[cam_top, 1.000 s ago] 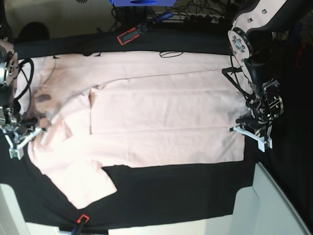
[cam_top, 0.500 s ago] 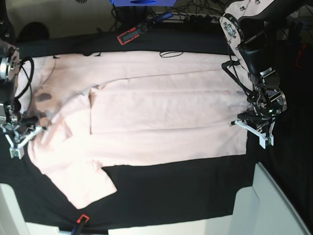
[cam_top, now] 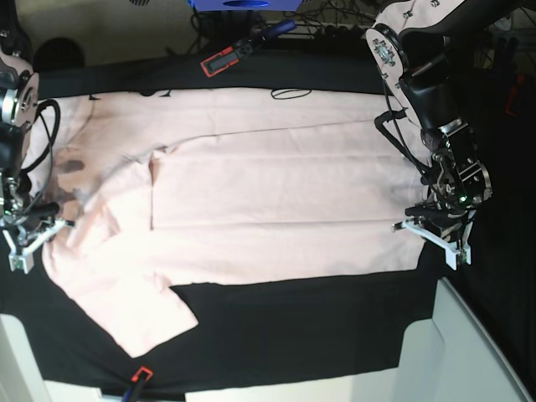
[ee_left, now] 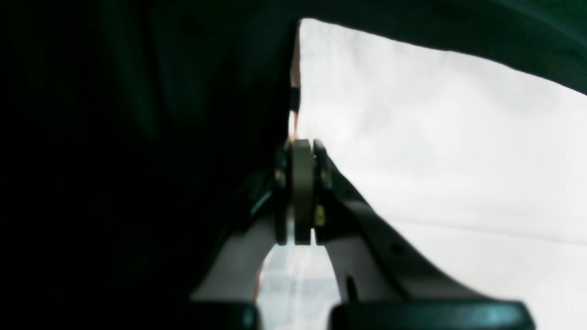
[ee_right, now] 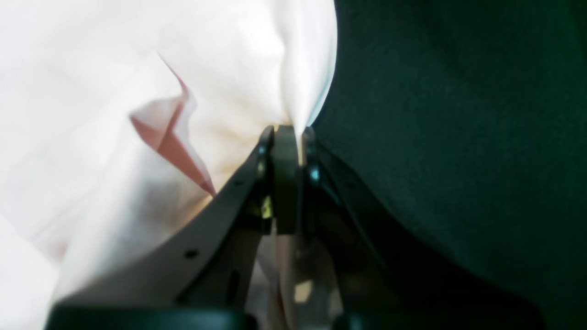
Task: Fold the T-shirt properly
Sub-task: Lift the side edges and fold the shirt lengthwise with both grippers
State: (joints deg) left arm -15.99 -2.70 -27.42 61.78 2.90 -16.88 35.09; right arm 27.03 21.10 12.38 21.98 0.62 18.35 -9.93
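T-shirt: the pale pink T-shirt (cam_top: 268,193) lay spread flat on the black tablecloth (cam_top: 301,327), stretched between the two pincers, its plain side up.
Fold: one long edge had been turned over onto the body, so a doubled band ran the whole way from the left pincer toward the right one.
Sleeve: a short sleeve (cam_top: 142,314) stuck out near the right pincer, on the side toward the table's front edge.
Lettering: bits of black print (cam_top: 289,92) showed at the shirt's far edge, well apart from both pincers.
Left gripper: the left gripper (cam_top: 437,228) was pinched tight on the shirt's hem; in the left wrist view its jaws met on the cloth edge (ee_left: 296,133), pink cloth to one side, black tablecloth to the other.
Right gripper: the right gripper (cam_top: 32,237) was likewise clamped on the T-shirt at the opposite end; the right wrist view showed the fabric bunched (ee_right: 293,91) into the closed jaws, with a crease beside them.
Surroundings: a red and black clamp (cam_top: 219,60) lay beyond the shirt's far edge, and another small red clamp (cam_top: 139,377) sat at the front edge, nearer the right pincer.
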